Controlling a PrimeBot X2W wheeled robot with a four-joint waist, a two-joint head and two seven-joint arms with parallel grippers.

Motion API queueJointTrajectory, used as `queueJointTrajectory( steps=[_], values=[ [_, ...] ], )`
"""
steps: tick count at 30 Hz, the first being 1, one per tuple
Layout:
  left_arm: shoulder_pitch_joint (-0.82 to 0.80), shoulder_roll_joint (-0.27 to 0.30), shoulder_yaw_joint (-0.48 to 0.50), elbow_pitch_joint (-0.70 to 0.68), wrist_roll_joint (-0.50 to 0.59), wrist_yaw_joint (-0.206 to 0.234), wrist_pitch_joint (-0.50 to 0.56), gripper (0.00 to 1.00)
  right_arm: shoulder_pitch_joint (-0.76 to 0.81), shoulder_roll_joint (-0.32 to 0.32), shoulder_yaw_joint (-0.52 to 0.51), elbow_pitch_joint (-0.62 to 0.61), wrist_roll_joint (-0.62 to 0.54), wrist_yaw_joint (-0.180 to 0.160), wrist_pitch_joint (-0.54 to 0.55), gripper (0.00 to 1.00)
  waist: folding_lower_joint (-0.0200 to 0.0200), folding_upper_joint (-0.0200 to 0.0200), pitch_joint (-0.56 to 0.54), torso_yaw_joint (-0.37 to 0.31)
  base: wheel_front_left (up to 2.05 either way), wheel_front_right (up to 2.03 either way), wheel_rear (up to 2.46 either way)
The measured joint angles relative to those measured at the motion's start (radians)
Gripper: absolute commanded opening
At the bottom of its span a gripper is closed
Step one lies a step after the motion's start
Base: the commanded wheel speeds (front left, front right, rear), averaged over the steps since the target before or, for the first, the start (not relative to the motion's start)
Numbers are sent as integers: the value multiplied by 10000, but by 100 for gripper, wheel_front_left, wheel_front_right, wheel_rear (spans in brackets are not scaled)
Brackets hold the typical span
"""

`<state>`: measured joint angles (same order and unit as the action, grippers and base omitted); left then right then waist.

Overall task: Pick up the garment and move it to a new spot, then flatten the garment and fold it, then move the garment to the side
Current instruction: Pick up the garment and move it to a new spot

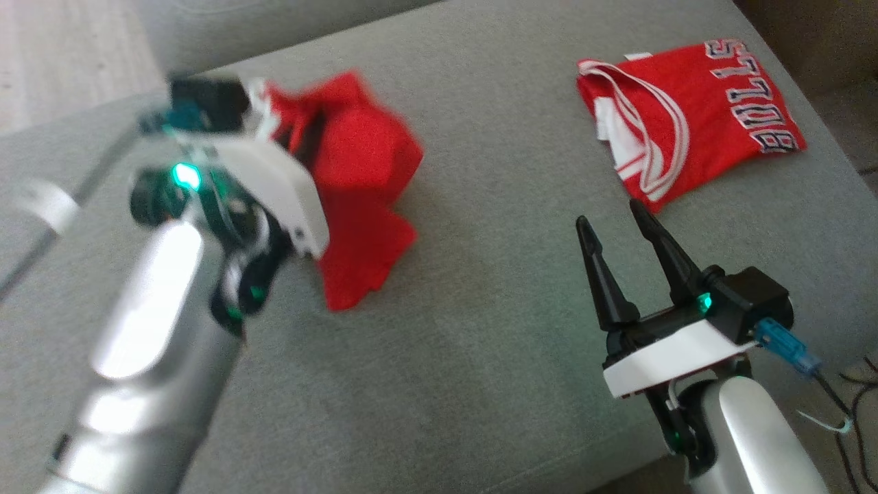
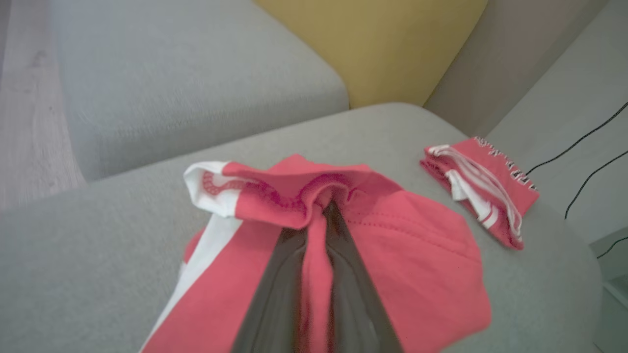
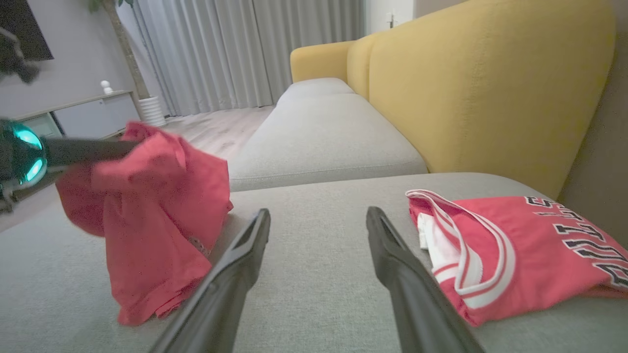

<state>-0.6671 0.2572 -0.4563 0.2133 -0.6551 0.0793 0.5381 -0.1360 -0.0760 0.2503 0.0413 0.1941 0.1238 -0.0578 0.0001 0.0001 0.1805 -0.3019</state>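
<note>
Presently, the red garment (image 1: 363, 171) is being held by a pinched fold in the closed left gripper (image 2: 329, 206) near the seat cushion's (image 1: 480, 309) left edge, evidently for relocation, while the right gripper (image 1: 610, 211) is being held wide and empty near the front edge.

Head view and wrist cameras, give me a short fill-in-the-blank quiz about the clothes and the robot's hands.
1. The left hand is ____ on the crumpled red garment.
2. The right hand is ____ and holds nothing.
3. The lettering on the folded jersey reads ____.
4. The folded jersey lies on a ____ seat cushion.
Missing words: shut; open; BULLS; grey.
</note>
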Motion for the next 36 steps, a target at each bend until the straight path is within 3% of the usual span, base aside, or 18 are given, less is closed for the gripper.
queueJointTrajectory(
  steps=[3, 4, 5, 13, 16, 23, 28, 31, 36],
  values=[
    [502, -180, -357, 949, 403, -17, -746, 0, -6, 8, -2, 84, 13, 0, -88, 100, 0, 0, 196, -255, 0, 0, 0],
    [618, -284, -426, 1244, 493, -40, -972, 44, -6, 13, -4, 113, 13, 0, -100, 100, 1, 0, 251, -306, 0, 0, 0],
    [709, -399, -468, 1526, 499, -46, -1241, 100, -7, 19, -8, 153, 13, 0, -100, 100, 1, 0, 294, -334, 0, 0, 0],
    [909, -1014, -500, 2497, 502, -431, -3365, 100, 4, 46, -207, 207, 4, 0, -92, 100, 0, 0, 116, 86, 0, 0, 0],
    [1080, -978, -219, 2268, 502, -633, -4587, 100, 48, 42, -255, 207, -10, 0, -67, 100, 0, 0, -56, 358, 0, 0, 0],
    [2901, -497, 775, 1423, 470, -535, -7244, 100, 268, -13, -468, 199, -8, 0, 86, 100, -1, 0, -517, 1101, 0, 0, 0],
    [4448, -190, 1565, 568, 481, -242, -7814, 100, 590, -50, -583, 209, -10, 0, 226, 100, -2, 0, -835, 1592, 0, 0, 0],
    [5207, -6, 1916, 128, 734, 169, -7875, 100, 702, -81, -637, 359, -10, 0, 238, 100, -2, 0, -998, 1863, 0, 0, 0],
    [6495, 255, 2015, -295, 1197, 591, -7877, 100, 1006, -107, -949, 711, -10, 0, 228, 100, -2, 0, -1284, 2219, 0, 0, 0]
  ],
)
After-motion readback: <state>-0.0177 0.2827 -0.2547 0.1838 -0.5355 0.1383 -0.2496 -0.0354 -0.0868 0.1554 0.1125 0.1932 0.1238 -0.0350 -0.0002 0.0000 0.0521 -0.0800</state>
